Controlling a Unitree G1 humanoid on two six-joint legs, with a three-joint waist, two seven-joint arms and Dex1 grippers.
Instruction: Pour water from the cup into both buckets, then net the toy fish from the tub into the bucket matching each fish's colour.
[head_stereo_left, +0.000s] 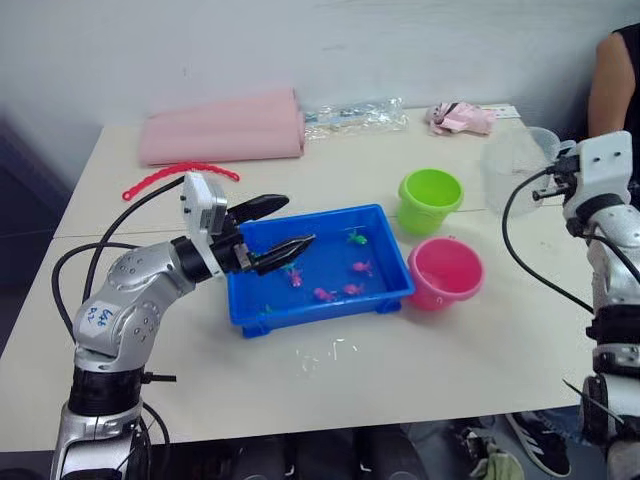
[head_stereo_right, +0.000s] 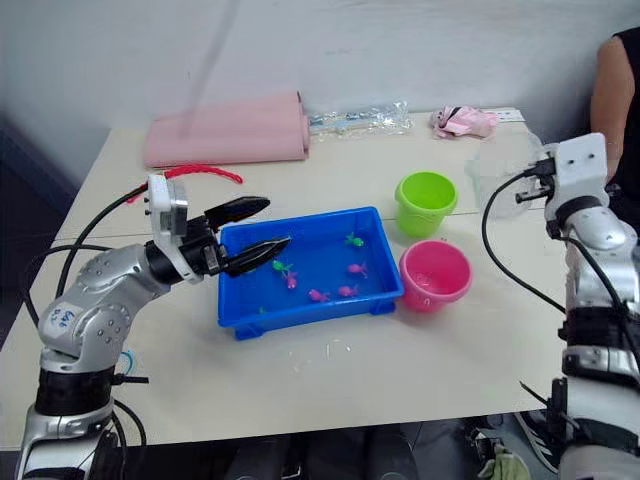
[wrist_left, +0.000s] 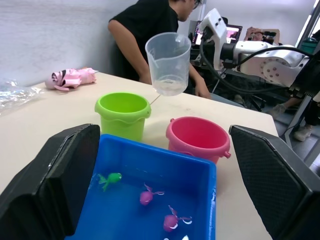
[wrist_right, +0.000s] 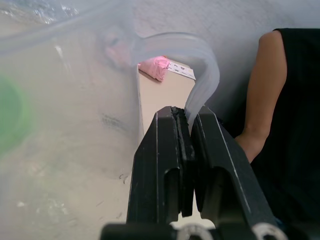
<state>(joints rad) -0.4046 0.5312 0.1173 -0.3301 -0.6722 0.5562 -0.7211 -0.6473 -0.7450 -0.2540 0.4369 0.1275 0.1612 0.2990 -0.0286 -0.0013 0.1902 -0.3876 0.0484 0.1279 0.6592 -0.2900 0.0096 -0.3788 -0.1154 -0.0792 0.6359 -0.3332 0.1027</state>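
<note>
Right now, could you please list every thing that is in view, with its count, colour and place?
tub: one, blue, table middle
fish: several, pink and green, in tub
green bucket: one, behind tub's right end
pink bucket: one, right of tub
cup: one, clear, held above table
pink roll: one, far left
red cord: one, before roll
clear bag: one, far edge
person: one, far right
left hand: open, over tub's left end
right hand: shut on cup handle

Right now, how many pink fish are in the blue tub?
4 pink fish, all in the tub: one toward its right end, two by the front wall, one mid-tub near the left gripper, which may hide more.
</note>
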